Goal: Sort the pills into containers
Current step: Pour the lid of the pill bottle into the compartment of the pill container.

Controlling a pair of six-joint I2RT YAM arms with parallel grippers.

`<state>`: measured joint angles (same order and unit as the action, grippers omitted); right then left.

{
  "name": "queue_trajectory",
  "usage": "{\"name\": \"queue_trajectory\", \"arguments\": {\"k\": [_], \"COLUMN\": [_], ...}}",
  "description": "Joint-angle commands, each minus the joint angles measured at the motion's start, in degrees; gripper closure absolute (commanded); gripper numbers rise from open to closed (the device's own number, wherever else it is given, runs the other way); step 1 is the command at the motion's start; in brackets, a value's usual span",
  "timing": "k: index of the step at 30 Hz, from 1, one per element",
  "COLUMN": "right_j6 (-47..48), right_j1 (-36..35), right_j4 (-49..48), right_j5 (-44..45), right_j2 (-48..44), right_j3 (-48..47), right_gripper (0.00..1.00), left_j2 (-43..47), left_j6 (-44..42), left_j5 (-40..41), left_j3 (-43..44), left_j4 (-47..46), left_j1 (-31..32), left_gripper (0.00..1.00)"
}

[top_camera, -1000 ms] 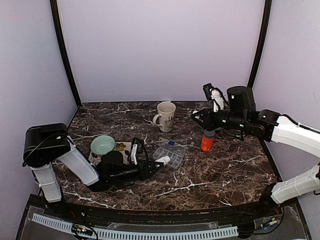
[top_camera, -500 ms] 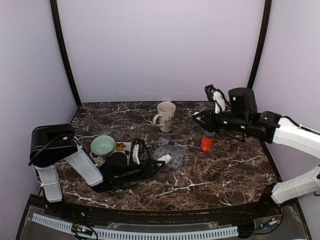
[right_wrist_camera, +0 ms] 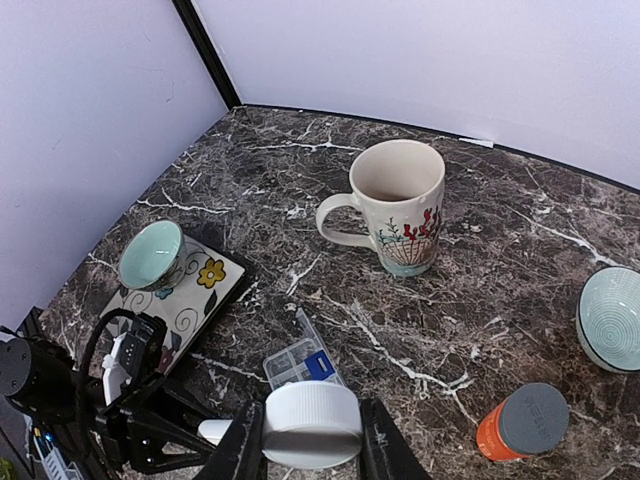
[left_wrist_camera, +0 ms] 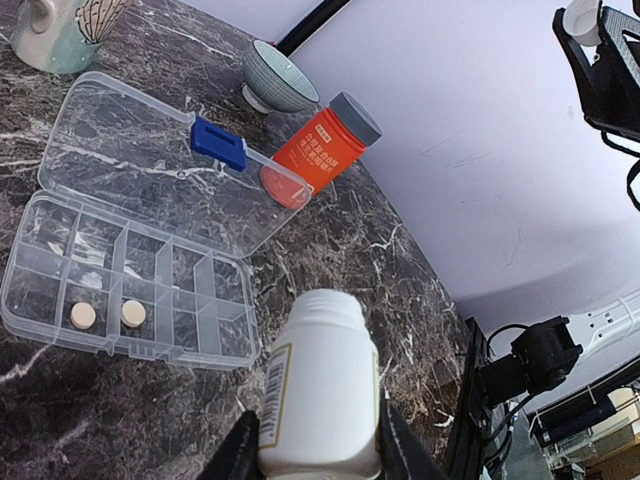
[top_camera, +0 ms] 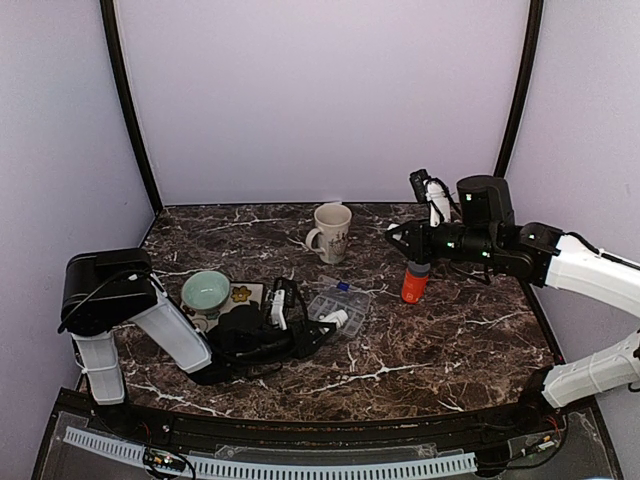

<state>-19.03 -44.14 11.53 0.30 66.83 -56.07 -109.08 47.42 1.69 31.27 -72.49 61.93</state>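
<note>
Marble table [top_camera: 440, 345]: organiser [left_wrist_camera: 130, 290], mug [top_camera: 332, 231], orange bottle [top_camera: 414, 283]

White-shelled arms [top_camera: 585, 268] with bulky black joints and looping black cables.

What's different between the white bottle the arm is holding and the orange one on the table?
The white bottle is gripped by the left gripper; the orange bottle stands free on the table. The orange bottle has a grey cap; the white bottle looks uncapped, and a white cap sits in the right gripper. Both are small labelled bottles.
</note>
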Motion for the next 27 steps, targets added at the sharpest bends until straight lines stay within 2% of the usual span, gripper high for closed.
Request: {"name": "queue_trajectory", "arguments": {"k": [1,27], "right_j6": [-0.73,-1.29], "right_j1": [-0.23,-1.15], "right_j4": [-1.90,-1.52], "right_j5": [0.77,1.16], "right_j2": [-1.63,-2.01], "right_j3": [0.00,-0.06], "right_gripper": [0.90,0.90], "left_j2": [-0.09,-0.35], "left_j6": [-0.04,1.36], "left_j5": [1.87,5.59], "left_j3": [1.82,4.67], "left_j4": [2.67,10.47], "left_j1": [0.88,1.50], "left_gripper": [1.00,1.00]}}
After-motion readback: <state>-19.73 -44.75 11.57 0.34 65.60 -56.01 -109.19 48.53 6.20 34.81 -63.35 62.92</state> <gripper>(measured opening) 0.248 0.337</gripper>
